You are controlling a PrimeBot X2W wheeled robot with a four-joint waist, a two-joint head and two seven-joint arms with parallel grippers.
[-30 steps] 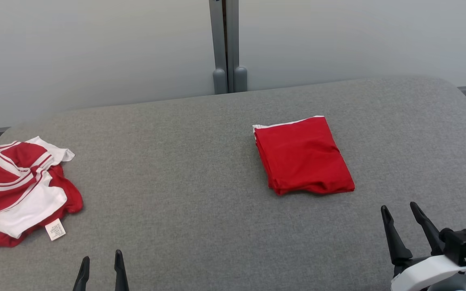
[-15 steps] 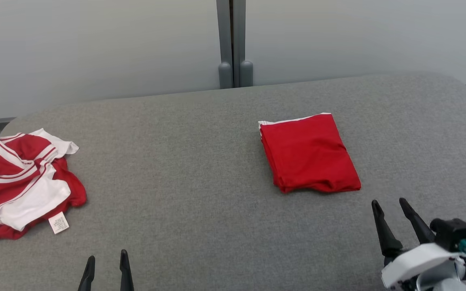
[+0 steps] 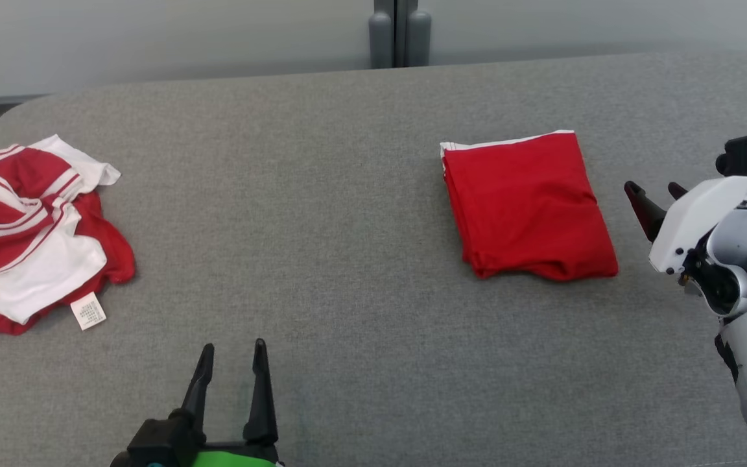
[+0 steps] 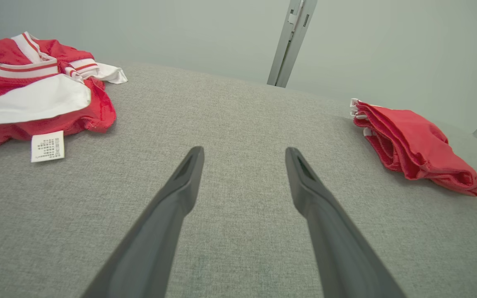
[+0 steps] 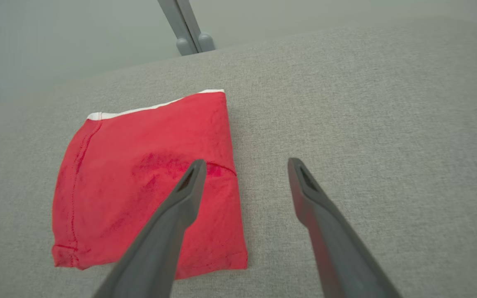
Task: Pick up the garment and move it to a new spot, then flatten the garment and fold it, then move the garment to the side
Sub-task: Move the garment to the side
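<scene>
Plainly, with the right gripper (image 3: 653, 190) and left gripper (image 3: 233, 347) both spread and empty, pinching only the top layer of the folded red garment (image 3: 529, 207), lying toward the right edge of the grey fabric tabletop (image 3: 321, 194), could unfold it.

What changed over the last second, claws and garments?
The head camera tipped down, shifting the whole picture. The right claw rose from the lower right to beside the folded red garment, at its right edge, open and empty. The left claw shows further in, also open. Nothing grasped or released. The folded garment and the crumpled red-and-white garment lie unmoved on the grey surface.
</scene>
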